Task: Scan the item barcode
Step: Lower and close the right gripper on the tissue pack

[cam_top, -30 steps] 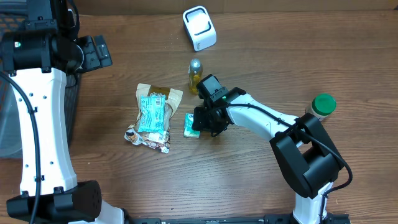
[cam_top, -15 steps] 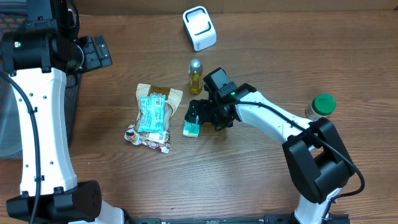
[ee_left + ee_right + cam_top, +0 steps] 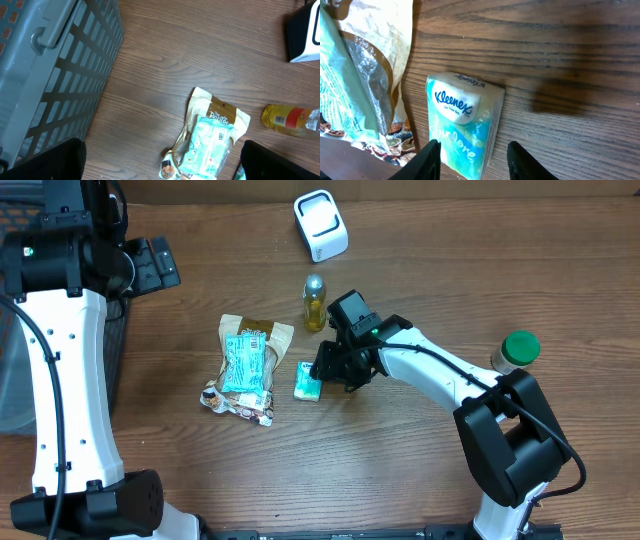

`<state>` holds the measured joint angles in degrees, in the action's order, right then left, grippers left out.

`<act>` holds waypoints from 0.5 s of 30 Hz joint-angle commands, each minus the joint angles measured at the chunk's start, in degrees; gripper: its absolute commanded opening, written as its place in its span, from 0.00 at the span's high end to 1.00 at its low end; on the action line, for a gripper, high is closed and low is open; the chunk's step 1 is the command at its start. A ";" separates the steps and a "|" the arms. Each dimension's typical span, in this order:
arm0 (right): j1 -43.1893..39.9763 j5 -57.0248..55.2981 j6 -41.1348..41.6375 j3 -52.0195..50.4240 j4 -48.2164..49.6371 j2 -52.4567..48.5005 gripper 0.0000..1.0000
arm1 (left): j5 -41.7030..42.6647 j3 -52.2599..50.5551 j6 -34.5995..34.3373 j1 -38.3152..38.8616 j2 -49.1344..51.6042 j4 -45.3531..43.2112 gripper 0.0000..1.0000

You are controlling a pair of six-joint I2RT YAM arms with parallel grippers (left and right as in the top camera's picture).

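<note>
Teal tissue pack (image 3: 462, 120) lies below the part-open right pincer (image 3: 474, 162), snack pouches (image 3: 360, 75) just beside; left pincer (image 3: 160, 162) gapes empty.

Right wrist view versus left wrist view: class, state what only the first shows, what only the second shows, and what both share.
Only the right wrist view: the readable label of the Kleenex tissue pack, with the right hand part open above it. Only the left wrist view: the grey basket, the yellow bottle and a corner of the white scanner. Both: the pile of snack pouches and the wooden table.
</note>
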<state>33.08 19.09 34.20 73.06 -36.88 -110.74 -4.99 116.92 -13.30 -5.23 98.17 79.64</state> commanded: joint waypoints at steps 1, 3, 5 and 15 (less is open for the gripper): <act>-0.04 0.13 0.33 -0.37 0.37 0.20 0.59 | -0.31 0.13 0.26 0.37 0.44 -0.17 0.01; -0.04 0.11 0.35 -0.37 0.39 0.13 0.59 | -0.31 0.13 0.26 0.37 0.44 -0.17 0.01; -0.04 0.07 0.35 -0.37 0.42 0.02 0.62 | -0.31 0.13 0.26 0.37 0.44 -0.17 0.00; 0.13 -0.11 0.57 -0.37 0.87 -1.01 0.65 | -0.28 0.13 0.26 0.37 0.44 -0.17 0.01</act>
<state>33.08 19.11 34.52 73.03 -36.40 -111.09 -4.99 116.92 -13.30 -5.23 98.17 79.61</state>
